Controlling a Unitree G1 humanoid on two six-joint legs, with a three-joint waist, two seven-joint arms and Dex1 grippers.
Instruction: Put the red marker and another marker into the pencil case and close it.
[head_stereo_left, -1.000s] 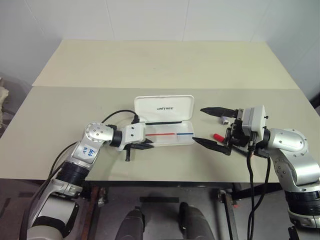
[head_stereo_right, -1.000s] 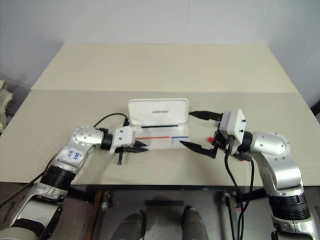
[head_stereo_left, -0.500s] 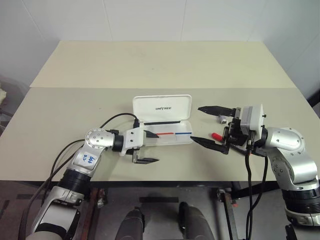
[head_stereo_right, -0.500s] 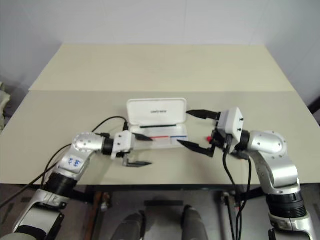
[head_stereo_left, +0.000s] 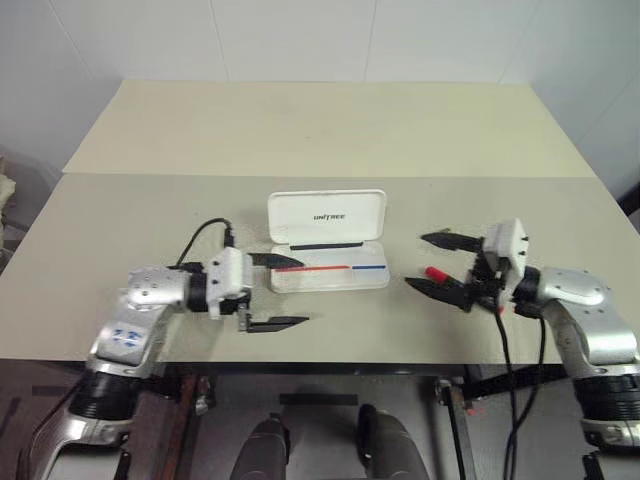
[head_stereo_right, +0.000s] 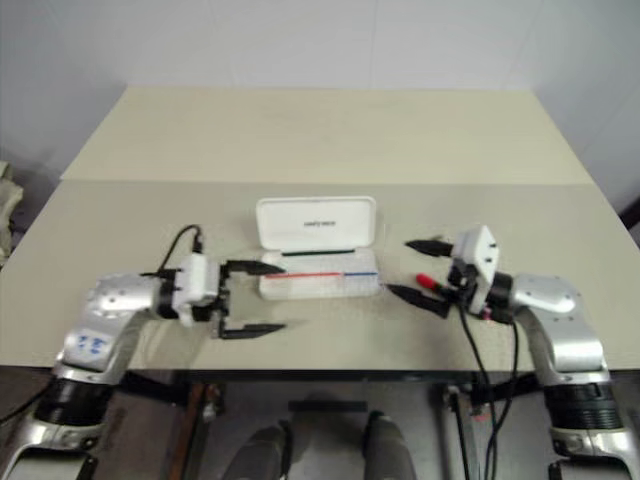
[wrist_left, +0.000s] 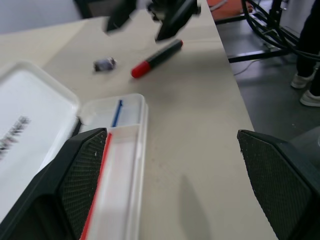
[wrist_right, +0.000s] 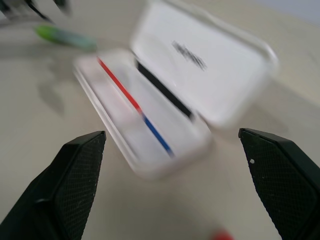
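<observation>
Both end effectors, left (head_stereo_left: 278, 291) and right (head_stereo_left: 440, 262), spread empty; the slim black red-capped marker (head_stereo_left: 435, 272) lies between the right fingers near the table's (head_stereo_left: 300, 130) front edge, probably light, slick — pinch mid-barrel.

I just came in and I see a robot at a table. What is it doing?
It is tidying markers into a white pencil case, which lies open on the table. Neither marker is inside. The right pincer hangs open around the red marker, not gripping it. The left pincer is open and holds nothing. The green marker lies on the table beside the case.
</observation>
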